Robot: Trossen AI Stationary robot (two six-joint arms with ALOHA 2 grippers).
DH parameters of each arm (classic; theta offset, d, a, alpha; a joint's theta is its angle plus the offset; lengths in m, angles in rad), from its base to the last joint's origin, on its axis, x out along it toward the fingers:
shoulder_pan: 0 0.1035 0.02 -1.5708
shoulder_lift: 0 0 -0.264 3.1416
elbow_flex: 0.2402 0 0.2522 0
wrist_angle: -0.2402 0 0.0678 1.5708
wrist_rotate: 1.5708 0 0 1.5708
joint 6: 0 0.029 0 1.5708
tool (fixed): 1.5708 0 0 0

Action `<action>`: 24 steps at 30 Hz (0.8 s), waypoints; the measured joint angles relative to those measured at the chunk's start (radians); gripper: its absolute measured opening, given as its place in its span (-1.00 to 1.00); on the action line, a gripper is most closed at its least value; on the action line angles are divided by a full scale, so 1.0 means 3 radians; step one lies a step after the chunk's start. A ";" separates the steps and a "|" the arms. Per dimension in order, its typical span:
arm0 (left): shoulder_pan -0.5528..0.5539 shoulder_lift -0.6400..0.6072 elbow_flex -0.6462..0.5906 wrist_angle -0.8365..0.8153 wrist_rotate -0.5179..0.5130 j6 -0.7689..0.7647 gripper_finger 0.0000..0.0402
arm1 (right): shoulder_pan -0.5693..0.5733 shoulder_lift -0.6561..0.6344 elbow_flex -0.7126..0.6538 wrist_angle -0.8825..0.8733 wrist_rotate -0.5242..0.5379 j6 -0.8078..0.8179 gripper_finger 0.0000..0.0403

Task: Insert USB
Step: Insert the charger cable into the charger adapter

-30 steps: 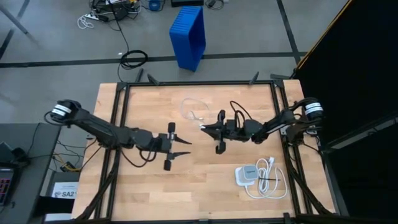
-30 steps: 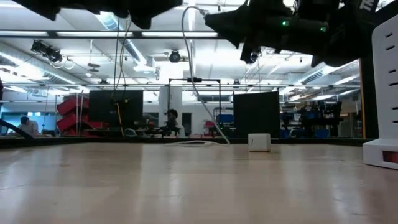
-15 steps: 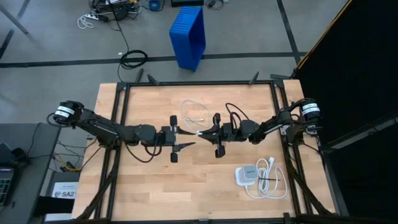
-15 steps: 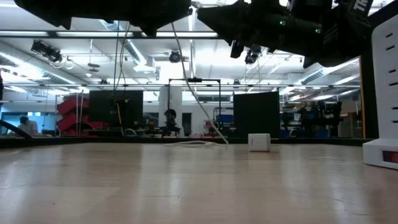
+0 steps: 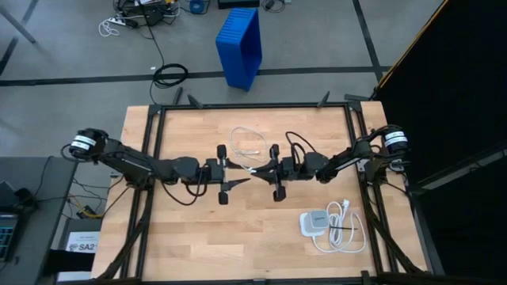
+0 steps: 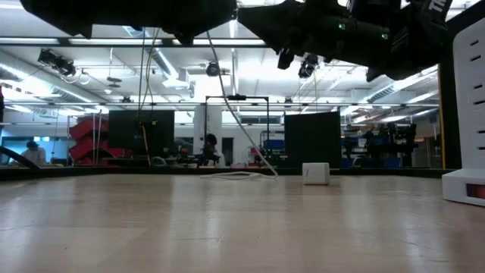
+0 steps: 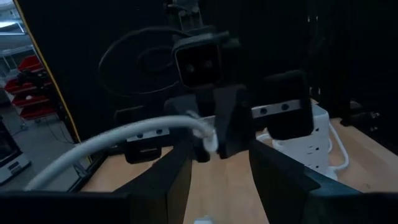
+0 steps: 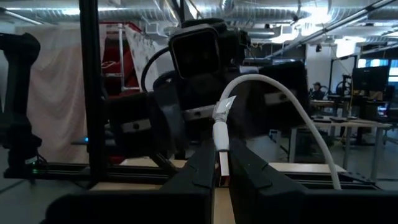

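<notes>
High view shows the right hand (image 5: pixel 266 169) pinching the USB (image 8: pixel 221 148) plug above the desk (image 5: pixel 182 237) middle. The left hand (image 5: pixel 234 172), fingers wide apart, faces it closely. They might bump, or the plug could slip out.

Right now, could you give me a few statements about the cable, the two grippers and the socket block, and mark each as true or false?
1. The right gripper is shut on the USB. True.
2. The left gripper is shut on the socket block. False: its fingers are spread, and the socket block lies untouched near the table's front right corner.
3. The two grippers face each other near the middle of the table. True.
4. The USB lies entirely flat on the table. False: one end is lifted in the right gripper, while a loop rests farther back.
5. A thick power cord is coiled beside the socket block. True.
</notes>
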 joint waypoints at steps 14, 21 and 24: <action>0.0009 0.0062 0.0000 0.0109 0.0105 0.0039 -0.35 | 0.0035 0.0000 0.0104 -0.0323 0.0041 -0.0096 -1.00; 0.0008 0.0059 0.0000 0.0066 0.0113 0.0093 -0.85 | 0.0034 0.0000 0.0100 -0.0361 0.0051 -0.0137 -1.00; 0.0008 0.0058 0.0000 0.0014 0.0109 0.0092 -0.95 | 0.0035 0.0001 0.0097 -0.0406 0.0055 -0.0154 -1.00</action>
